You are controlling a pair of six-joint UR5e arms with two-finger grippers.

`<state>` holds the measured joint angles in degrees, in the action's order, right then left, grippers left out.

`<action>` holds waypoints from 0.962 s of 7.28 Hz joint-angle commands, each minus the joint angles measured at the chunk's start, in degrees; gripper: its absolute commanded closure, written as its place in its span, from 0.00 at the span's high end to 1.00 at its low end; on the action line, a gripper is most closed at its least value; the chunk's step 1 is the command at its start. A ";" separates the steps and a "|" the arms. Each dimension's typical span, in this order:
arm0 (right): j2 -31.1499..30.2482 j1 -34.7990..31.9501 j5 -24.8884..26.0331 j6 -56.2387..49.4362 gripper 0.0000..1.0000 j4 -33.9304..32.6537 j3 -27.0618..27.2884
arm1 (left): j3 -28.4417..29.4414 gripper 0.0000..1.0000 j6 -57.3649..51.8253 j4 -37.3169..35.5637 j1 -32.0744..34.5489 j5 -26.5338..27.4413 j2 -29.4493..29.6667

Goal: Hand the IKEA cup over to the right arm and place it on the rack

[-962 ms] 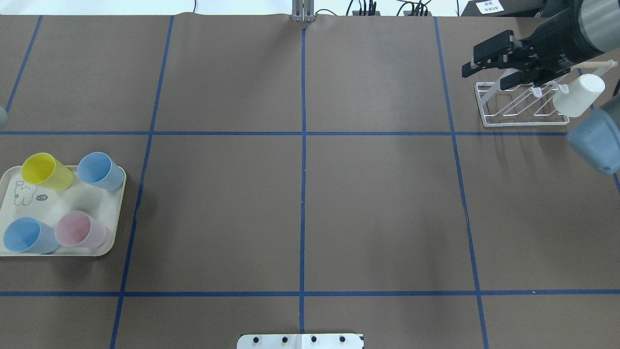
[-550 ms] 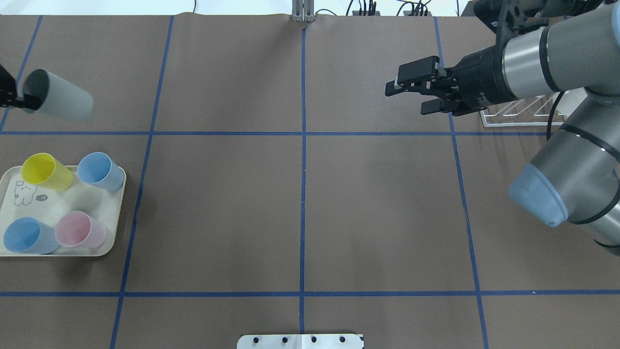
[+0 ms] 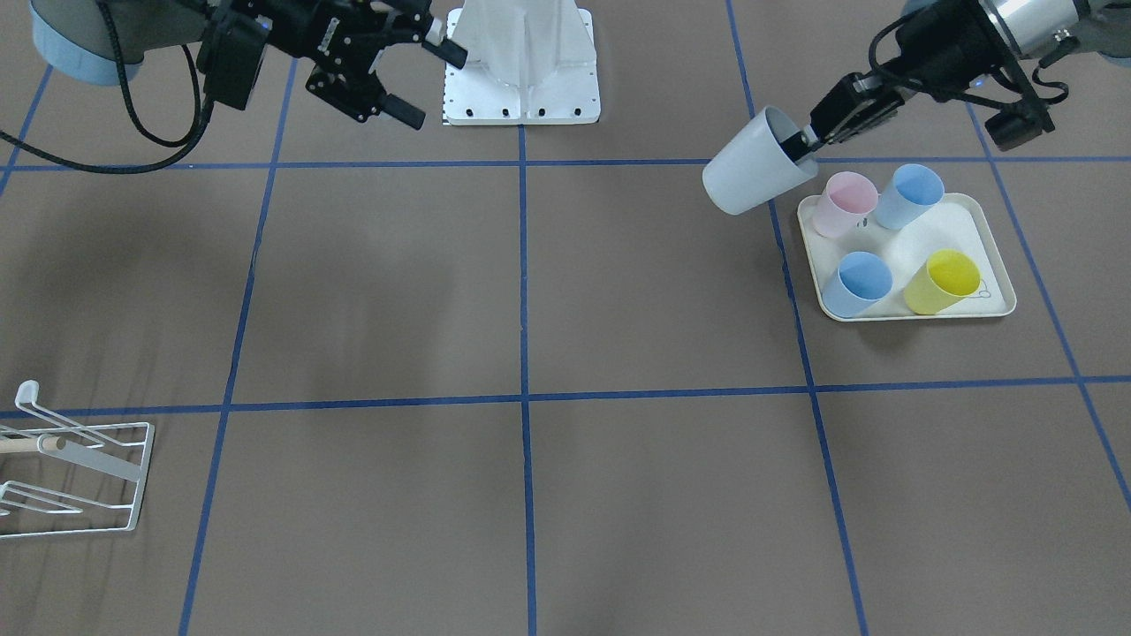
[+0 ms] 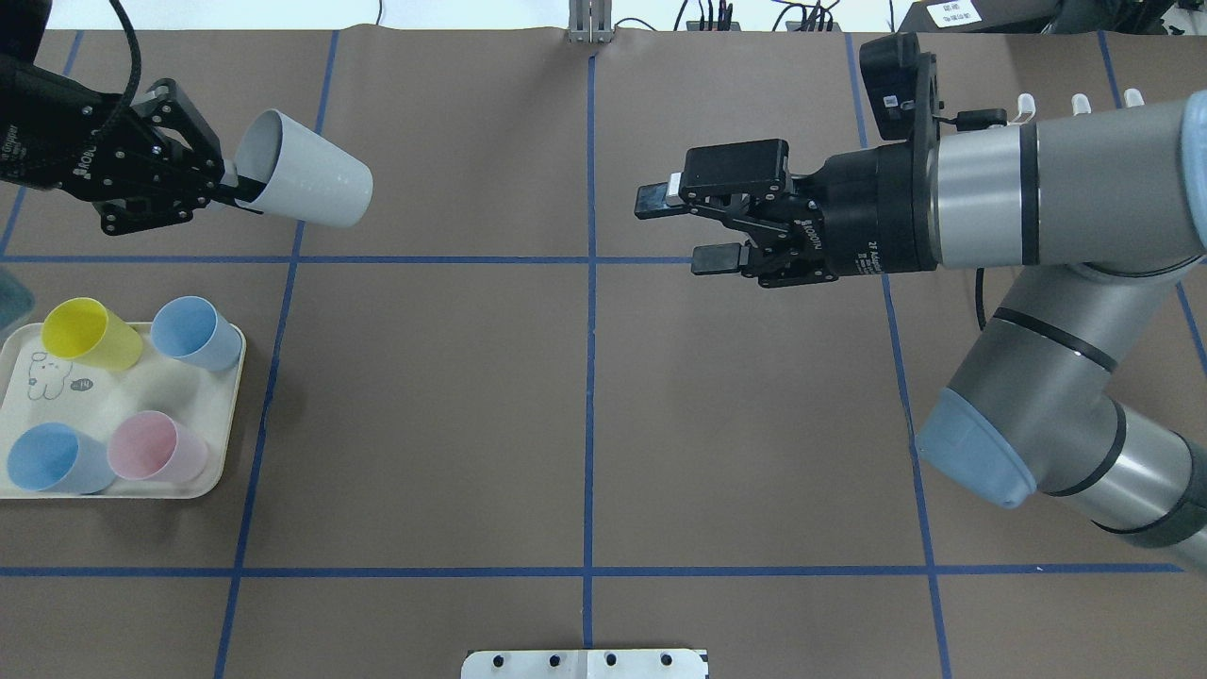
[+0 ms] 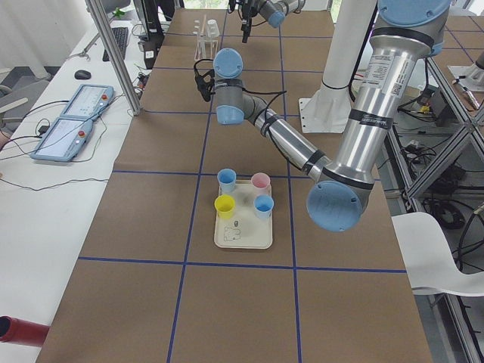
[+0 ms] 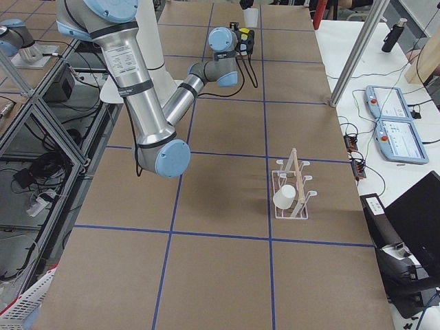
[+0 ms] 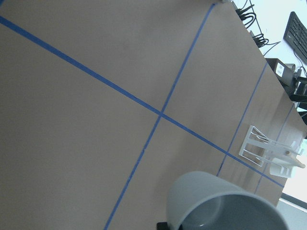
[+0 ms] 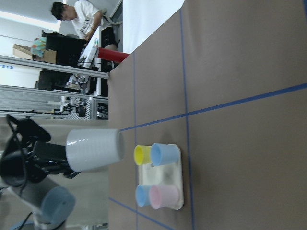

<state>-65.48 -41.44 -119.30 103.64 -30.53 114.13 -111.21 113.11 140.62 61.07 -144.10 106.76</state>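
1. While you check the lettering in the overhead view, you can read white "ROBOTIQ" on the black wrist unit of the right arm (image 4: 981,198), with a smaller line beside it that starts "2F". The left arm (image 4: 57,151) carries similar white print, legible only as "ROBO".
2. You have one pale grey IKEA cup (image 4: 302,184). The left jaws pinch its rim, one finger inside and one outside. It hangs tipped on its side above the brown surface (image 4: 424,396), base toward the right arm.
3. The right jaws are spread and hold nothing. They point at that cup, well apart from it across the centre tape line.
4. Count four cups on the cream tray (image 4: 141,387) — one yellow cup (image 4: 90,332), one pink cup (image 4: 156,446) and two blue cups (image 4: 193,332). A small drawn animal is printed on the tray.
5. You have one rack (image 6: 292,185) — it stands at the robot's right end, well apart from both jaws, and carries one white cup (image 6: 284,197).
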 commanded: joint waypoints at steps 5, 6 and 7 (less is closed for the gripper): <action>0.97 14.17 19.52 9.29 0.99 23.21 0.13 | 0.03 0.00 27.46 24.86 -7.90 13.67 2.31; 0.97 14.97 20.58 9.21 0.99 23.58 0.04 | 0.03 0.00 33.51 28.27 -7.99 15.58 3.10; 2.10 15.15 21.29 9.21 0.99 23.59 -0.05 | 0.20 0.00 38.71 33.26 -10.16 18.91 3.19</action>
<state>-64.30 -27.02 -99.36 112.60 -7.65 114.19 -111.14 144.77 168.42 52.74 -128.63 109.48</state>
